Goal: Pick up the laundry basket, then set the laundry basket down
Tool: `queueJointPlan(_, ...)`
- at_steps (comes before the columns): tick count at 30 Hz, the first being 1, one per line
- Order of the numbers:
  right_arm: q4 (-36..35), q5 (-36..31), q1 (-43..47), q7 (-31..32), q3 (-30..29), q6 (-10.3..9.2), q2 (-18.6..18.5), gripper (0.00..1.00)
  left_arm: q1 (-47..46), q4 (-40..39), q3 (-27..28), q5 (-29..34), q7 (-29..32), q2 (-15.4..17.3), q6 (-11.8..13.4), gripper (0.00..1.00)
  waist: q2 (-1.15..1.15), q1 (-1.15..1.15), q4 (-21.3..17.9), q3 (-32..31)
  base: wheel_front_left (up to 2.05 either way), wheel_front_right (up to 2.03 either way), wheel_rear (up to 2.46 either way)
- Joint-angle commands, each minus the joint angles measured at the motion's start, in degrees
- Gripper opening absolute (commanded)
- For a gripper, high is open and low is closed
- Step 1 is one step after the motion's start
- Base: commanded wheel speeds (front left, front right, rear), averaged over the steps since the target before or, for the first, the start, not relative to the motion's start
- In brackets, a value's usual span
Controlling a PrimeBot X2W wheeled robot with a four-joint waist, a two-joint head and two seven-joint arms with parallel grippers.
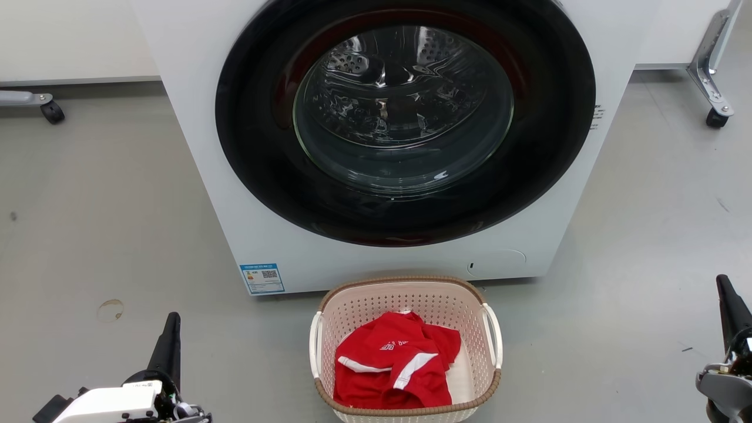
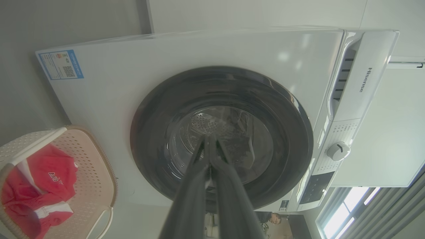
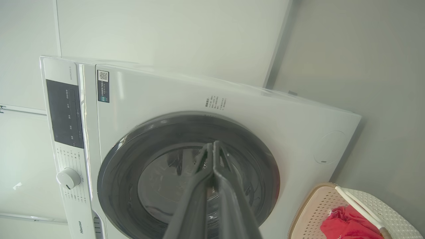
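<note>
Flanking the pale pink-cream perforated plastic laundry basket (image 1: 402,280), the left end effector (image 1: 172,322) and right end effector (image 1: 723,283) — both pressed together — could shove it unless opened.

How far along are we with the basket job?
Done: nothing visible; the laundry basket sits on the floor before the washing machine, red garment inside. In hand: nothing; left gripper and right gripper are shut, apart from its handles. Left: likely the whole lift and set-down.

Near wall of the laundry basket (image 1: 376,306) is cut off.
</note>
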Motion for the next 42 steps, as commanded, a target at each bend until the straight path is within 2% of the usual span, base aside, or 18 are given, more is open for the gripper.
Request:
queueJointPlan(1,-1.7,0.2,-2.7,0.7,0.7,0.28,-1.3,0.0,-3.0,-1.2,2.0,0.2,0.5,0.4,-0.6,0.0,0.0,0.0,0.0,0.0,0.0,0.0,0.0)
queueJointPlan(42,-1.7,0.0,-2.8,0.8,0.5,0.28,-1.2,0.0,-3.1,-1.2,3.1,1.1,1.4,-0.3,-0.6,0.0,0.0,0.0,0.0,0.0,0.0,0.0,0.0)
